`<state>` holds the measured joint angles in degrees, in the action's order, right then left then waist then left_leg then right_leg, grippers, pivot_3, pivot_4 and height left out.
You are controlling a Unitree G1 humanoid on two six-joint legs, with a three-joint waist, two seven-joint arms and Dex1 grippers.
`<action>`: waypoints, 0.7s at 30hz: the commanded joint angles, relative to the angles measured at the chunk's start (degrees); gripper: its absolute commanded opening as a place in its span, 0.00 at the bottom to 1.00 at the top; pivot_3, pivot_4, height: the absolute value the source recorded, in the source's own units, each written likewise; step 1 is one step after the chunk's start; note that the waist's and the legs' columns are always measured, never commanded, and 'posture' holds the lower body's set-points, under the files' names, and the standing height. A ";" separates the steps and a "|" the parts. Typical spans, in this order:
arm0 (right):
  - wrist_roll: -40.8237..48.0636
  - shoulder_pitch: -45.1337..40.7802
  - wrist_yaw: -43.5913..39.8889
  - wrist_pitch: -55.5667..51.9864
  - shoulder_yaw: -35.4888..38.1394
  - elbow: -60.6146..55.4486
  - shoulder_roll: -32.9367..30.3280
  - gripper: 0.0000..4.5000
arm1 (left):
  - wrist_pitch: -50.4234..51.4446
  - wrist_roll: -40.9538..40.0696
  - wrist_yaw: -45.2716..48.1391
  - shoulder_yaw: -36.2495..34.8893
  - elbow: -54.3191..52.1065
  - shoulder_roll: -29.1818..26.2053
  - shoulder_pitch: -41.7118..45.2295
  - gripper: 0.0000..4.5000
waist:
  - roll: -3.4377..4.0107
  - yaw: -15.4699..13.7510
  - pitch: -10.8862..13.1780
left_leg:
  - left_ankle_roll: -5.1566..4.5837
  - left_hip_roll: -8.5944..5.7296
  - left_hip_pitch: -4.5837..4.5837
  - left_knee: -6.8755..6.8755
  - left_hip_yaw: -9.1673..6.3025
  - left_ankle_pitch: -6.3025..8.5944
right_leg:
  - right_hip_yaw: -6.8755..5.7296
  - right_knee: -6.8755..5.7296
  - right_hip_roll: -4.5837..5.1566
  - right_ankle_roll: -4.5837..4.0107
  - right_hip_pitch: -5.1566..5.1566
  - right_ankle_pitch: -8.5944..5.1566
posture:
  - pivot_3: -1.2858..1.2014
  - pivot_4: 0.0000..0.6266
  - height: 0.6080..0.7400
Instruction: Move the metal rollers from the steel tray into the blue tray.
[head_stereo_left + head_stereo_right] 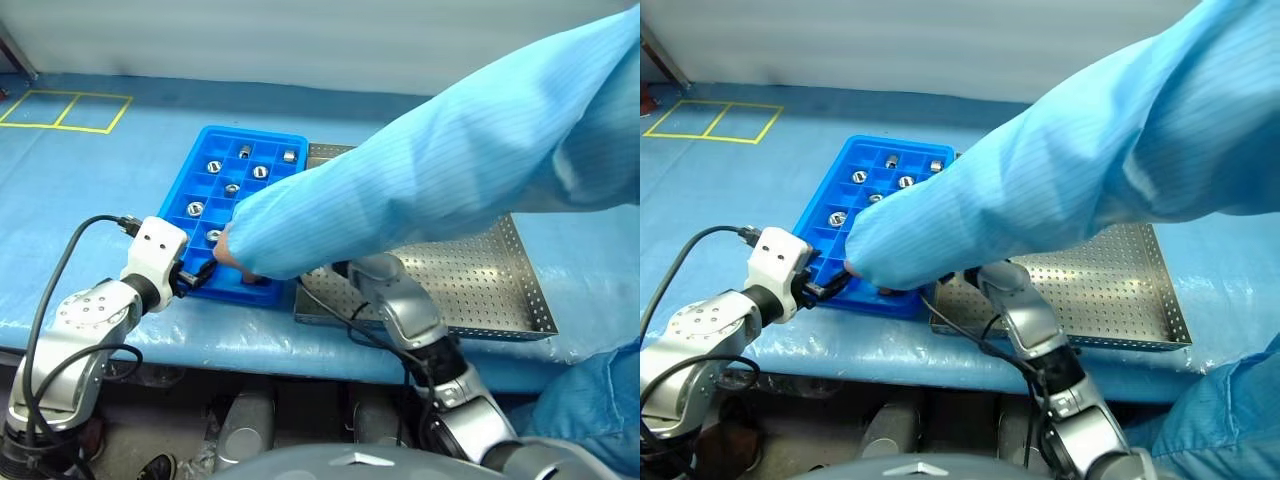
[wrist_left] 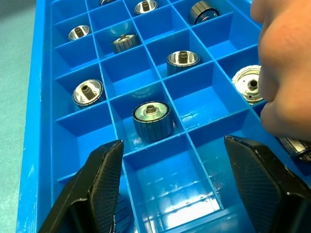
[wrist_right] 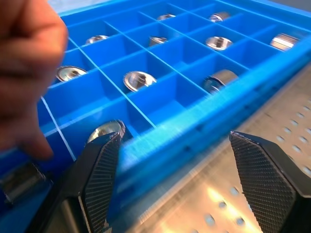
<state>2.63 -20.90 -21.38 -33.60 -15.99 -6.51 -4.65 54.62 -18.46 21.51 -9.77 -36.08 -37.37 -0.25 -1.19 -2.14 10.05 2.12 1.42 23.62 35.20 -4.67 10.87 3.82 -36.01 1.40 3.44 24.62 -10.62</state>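
Left claw (image 2: 167, 191): jaws parted and empty, poised over the near row of the blue tray (image 1: 190, 175), arm bent in from 8 o'clock; best kept there, off the person's hand (image 1: 228, 248) reaching into the compartments. Metal rollers (image 2: 152, 119): lie singly in the blue tray's cells; none shows on the bare part of the steel tray (image 1: 480, 285). Right claw (image 3: 177, 182): jaws wide, empty, straddling the seam between the trays; best held clear until the sleeve (image 1: 450, 170) withdraws.

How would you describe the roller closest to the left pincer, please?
Find the blue tray. Just beyond the empty compartment between the left pincer's fingers stands a metal roller. It is upright, ribbed and dark-sided.
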 commanded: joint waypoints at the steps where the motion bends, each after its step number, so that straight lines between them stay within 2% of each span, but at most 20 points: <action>1: 0.55 2.69 1.76 -3.00 3.24 -6.90 -1.45 0.84 | -1.20 0.50 0.58 0.54 0.60 -0.39 1.51 0.80 | 0.00 0.11 0.00 | 0.00 0.00 0.00 0.01 0.00 0.00 | 0.00 -0.01 0.00 0.00 -0.01 0.00 | 0.58 0.24 1.00; 12: -1.64 7.07 8.41 -6.73 9.98 -12.98 -5.29 0.84 | -3.90 1.13 2.45 5.47 6.08 0.04 7.99 0.80 | 0.00 2.26 0.00 | 0.00 0.00 0.02 0.08 0.03 0.00 | 0.02 -0.02 0.00 0.01 -0.01 0.01 | 0.55 0.24 1.00; 21: -2.47 10.82 9.67 -9.33 12.53 -15.11 -9.44 0.84 | -5.39 1.10 3.37 7.09 7.52 0.48 9.64 0.80 | -0.01 3.66 0.00 | -0.01 0.00 0.00 0.10 0.04 0.00 | 0.05 -0.05 -0.01 0.03 -0.02 0.02 | 0.54 0.24 1.00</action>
<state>0.55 -10.28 -12.21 -42.25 -4.64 -18.90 -13.56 50.54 -17.92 24.77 -2.72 -28.42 -37.17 8.44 -1.19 1.52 10.05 2.11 1.42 23.62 35.31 -4.62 10.87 3.88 -36.06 1.40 3.47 24.60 -10.60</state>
